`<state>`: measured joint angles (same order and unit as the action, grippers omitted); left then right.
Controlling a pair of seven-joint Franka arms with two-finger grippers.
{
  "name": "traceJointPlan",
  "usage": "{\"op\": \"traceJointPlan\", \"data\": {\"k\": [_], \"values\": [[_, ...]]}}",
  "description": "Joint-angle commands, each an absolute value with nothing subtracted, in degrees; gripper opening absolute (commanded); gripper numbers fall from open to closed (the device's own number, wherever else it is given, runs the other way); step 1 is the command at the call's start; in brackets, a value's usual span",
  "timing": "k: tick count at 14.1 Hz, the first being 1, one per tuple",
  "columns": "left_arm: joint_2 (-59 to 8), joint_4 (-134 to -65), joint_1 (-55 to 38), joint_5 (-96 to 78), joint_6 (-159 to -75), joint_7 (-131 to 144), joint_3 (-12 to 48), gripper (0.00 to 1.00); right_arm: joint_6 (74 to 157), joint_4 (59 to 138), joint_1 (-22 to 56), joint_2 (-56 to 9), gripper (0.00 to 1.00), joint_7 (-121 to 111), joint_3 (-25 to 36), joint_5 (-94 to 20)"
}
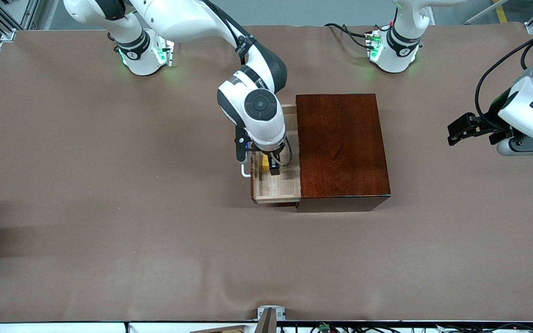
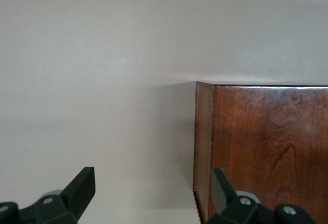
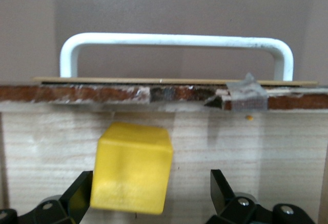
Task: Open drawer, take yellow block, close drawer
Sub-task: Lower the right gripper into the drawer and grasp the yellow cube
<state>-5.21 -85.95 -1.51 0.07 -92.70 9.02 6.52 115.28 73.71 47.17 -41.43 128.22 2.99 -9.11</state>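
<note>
The block [image 3: 132, 167] lay on the pale floor of the pulled-out drawer [image 1: 285, 187], close to the drawer's front wall and its white handle [image 3: 174, 42]. The right gripper [image 3: 148, 196] hung low inside the drawer with its jaws spread wide and nothing between them gripped — one finger [image 3: 79, 190] stood right at the block's side, the other well apart from it, so the block sat off-centre in the gap.

By my reading the drawer was already open and the step in hand was the pick. The next move called for a small sideways shift to centre the block, a little more descent, then a squeeze; with the front wall so near, a finger could catch on it.

The left gripper [image 2: 151, 196] waited over the bare table toward the left arm's end, beside the box [image 1: 343, 145], its jaws apart and empty.

Hard to make out: in the front view the right arm's wrist covered most of the block — only a yellow sliver [image 1: 265, 162] showed beside the fingers. Whether the near finger actually touched the block I could not tell. The wrist views cut off the rear parts of the fingers, and the drawer's depth under the box was hidden.
</note>
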Motion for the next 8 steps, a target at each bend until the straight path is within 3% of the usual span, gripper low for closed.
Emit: {"op": "traceJointPlan", "data": {"k": [1,5,6,7,8], "values": [[-5.01,-86.13,-1.32,0.0,-93.25,8.26,6.77,1.0,115.4,74.88,48.25,-41.22,1.0,128.76,3.51,-9.67],[-5.01,-86.22,-1.23,0.0,-93.25,8.26,6.77,1.0,115.49,75.59,48.25,-41.13,0.99,125.44,3.52,-8.88],[-5.01,-86.13,-1.23,0.0,-93.25,8.26,6.77,1.0,115.4,75.59,48.34,-40.96,0.4,120.72,3.43,-8.7],[-5.01,-86.13,-1.23,0.0,-93.25,8.35,6.85,1.0,115.31,75.5,48.25,-40.52,0.0,116.93,3.43,-9.22],[-5.01,-86.13,-1.23,0.0,-93.25,8.26,6.86,1.0,115.23,75.41,48.08,-40.08,0.0,116.2,3.43,-9.32]]}}
